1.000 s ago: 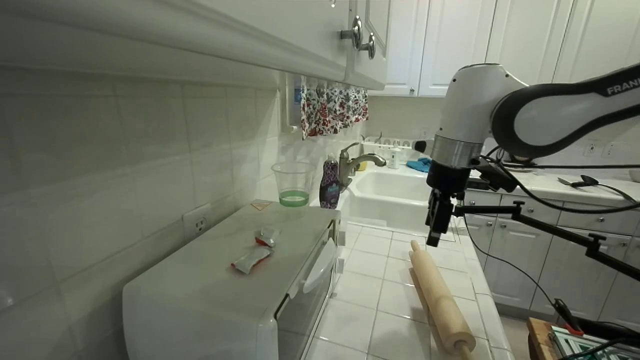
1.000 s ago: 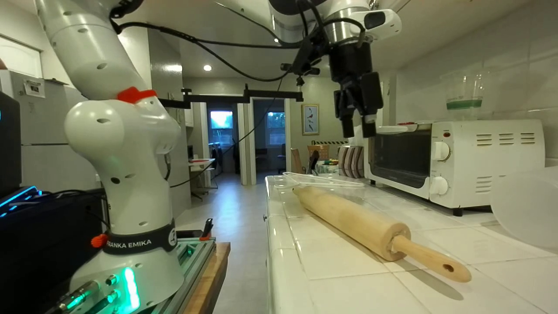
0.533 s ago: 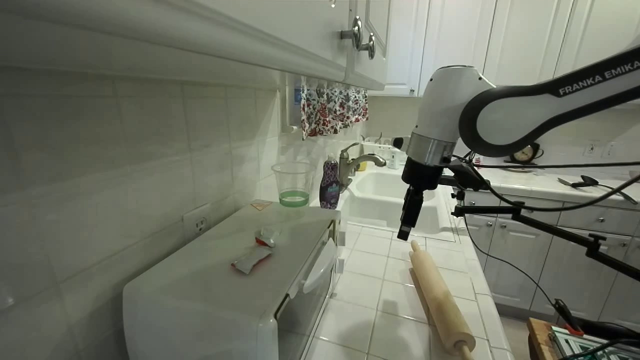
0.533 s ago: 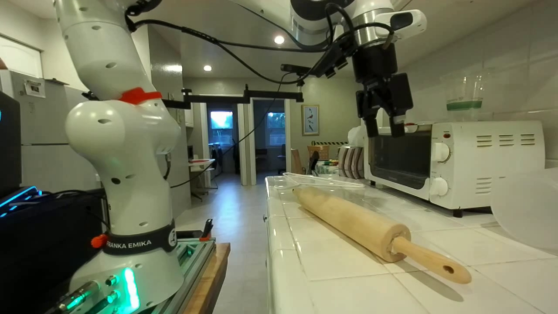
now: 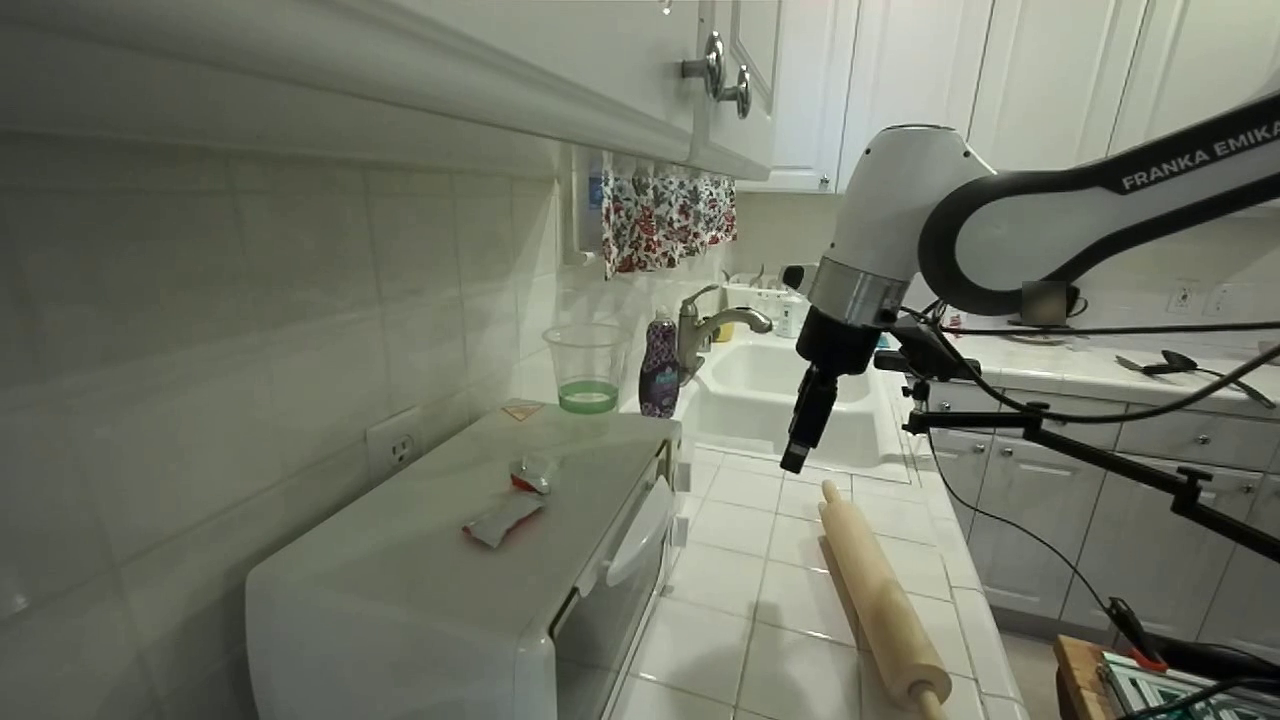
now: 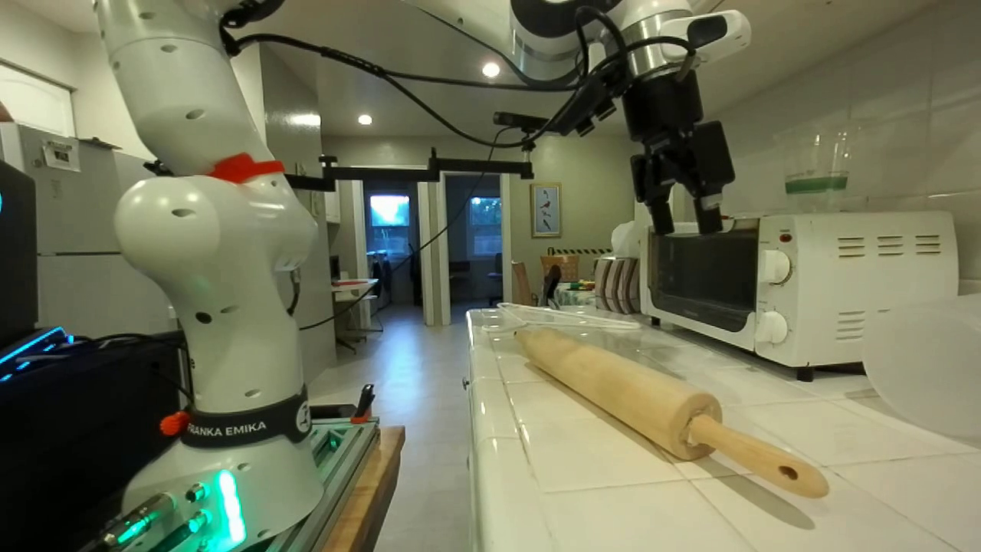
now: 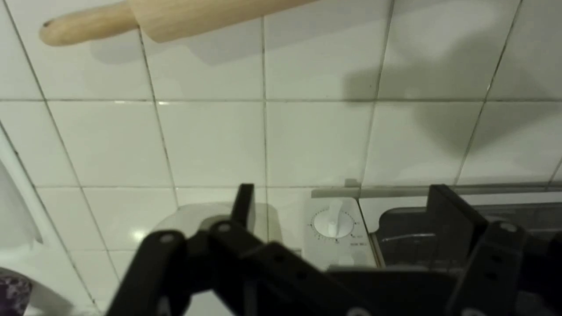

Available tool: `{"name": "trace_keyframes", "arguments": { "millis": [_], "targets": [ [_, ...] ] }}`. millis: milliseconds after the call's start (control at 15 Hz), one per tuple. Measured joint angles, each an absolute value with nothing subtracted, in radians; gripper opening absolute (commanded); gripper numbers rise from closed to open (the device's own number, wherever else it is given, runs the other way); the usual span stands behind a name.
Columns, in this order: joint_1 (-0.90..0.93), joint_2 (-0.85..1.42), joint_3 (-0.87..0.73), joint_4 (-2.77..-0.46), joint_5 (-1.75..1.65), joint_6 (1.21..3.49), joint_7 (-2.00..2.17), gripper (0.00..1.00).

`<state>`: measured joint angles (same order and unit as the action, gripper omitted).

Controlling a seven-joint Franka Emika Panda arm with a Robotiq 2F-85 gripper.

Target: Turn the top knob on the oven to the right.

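Observation:
The white toaster oven (image 6: 881,268) stands on the tiled counter, with its round white top knob (image 6: 776,266) above a lower knob (image 6: 771,327) on the front panel. My gripper (image 6: 687,226) is open and empty, tilted toward the oven, above the counter in front of the door. It is apart from the knobs; it also shows in an exterior view (image 5: 793,464). In the wrist view the jaws (image 7: 343,189) stand wide apart. The lower knob (image 7: 333,223) shows between them, while the top knob (image 7: 347,260) is mostly hidden by the gripper's body.
A wooden rolling pin (image 6: 613,387) lies along the counter in front of the oven. A translucent round object (image 6: 927,364) stands beside the oven. A clear cup (image 5: 587,365), a soap bottle (image 5: 659,370) and the sink faucet (image 5: 720,322) are nearby. Two wrappers (image 5: 505,518) lie on the oven.
The gripper has moved toward the oven, from above the rolling pin's side of the counter, and has tilted more. It stays open. The knobs and rolling pin have not moved.

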<state>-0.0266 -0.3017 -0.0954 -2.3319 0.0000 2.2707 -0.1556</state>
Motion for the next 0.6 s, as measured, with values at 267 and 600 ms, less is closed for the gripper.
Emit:
{"name": "trace_keyframes", "arguments": {
  "millis": [267, 600],
  "targets": [
    [-0.016, -0.282, -0.074, -2.333, 0.015, 2.399, -0.144, 1.00],
    [-0.013, -0.225, -0.070, -2.335, 0.051, 2.533, -0.138, 0.85]
  ]
}}
